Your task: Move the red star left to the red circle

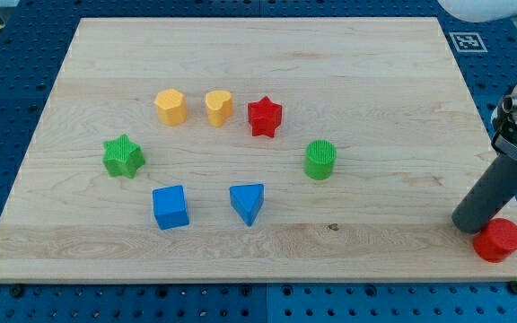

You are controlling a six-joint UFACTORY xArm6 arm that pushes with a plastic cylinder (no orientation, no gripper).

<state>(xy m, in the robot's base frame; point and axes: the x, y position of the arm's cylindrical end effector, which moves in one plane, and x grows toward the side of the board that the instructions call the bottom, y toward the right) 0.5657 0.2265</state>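
The red star (pixel 264 116) lies on the wooden board (pixel 375 81), right of the middle of its upper half. The red circle (pixel 498 240) sits at the board's bottom right corner, near the edge. My tip (pixel 470 224) rests on the board just left of the red circle, touching or nearly touching it. The dark rod rises from there to the view's upper right. The red star is far to the upper left of my tip.
A yellow hexagon (pixel 170 106) and a yellow heart (pixel 219 107) lie left of the red star. A green star (pixel 123 156) is at left, a green cylinder (pixel 319 160) right of centre. A blue cube (pixel 170 207) and a blue triangle (pixel 248 203) lie lower down.
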